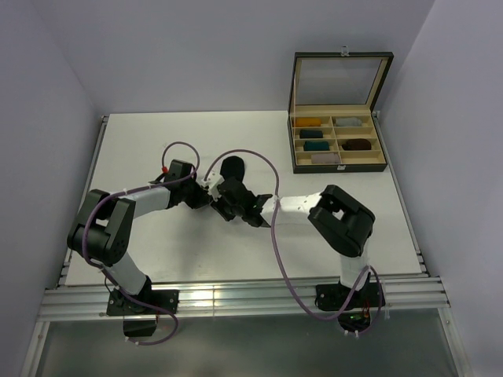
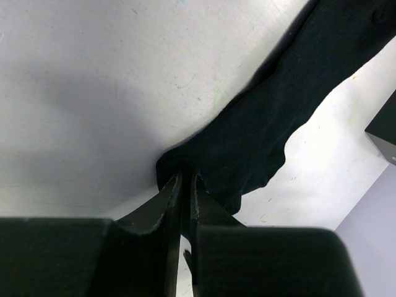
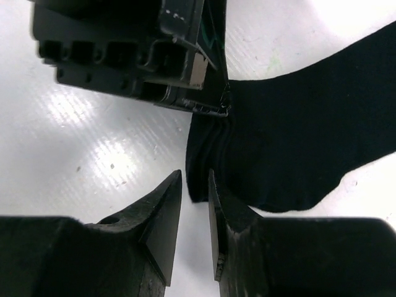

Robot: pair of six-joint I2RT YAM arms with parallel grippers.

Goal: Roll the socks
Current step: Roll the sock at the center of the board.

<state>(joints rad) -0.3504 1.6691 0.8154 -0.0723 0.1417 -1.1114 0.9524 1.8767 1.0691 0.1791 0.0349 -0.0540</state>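
Pale lilac walls close in a white counter (image 1: 157, 149), with an open wooden box (image 1: 339, 167) of rolled bundles well away at the far right corner, and the socks (image 1: 232, 169) lying near the middle where both arms meet. They show as one dark strip stretched flat and running away from the arms; the near edge looks layered, but I cannot tell whether two lie stacked there. The left hand (image 2: 185, 179) is pressed almost together on that near end, pinching the cloth against the counter, which I take to be the anchor for starting a roll. The right hand (image 3: 195, 179) faces it from the other side, its fingers parted only a little with nothing caught between them, tips just short of the same edge, as though lining up to take a second hold. Both forearms reach low and inward, wrists bent down so the fingers point at the cloth, and the two hands sit very close, nearly touching
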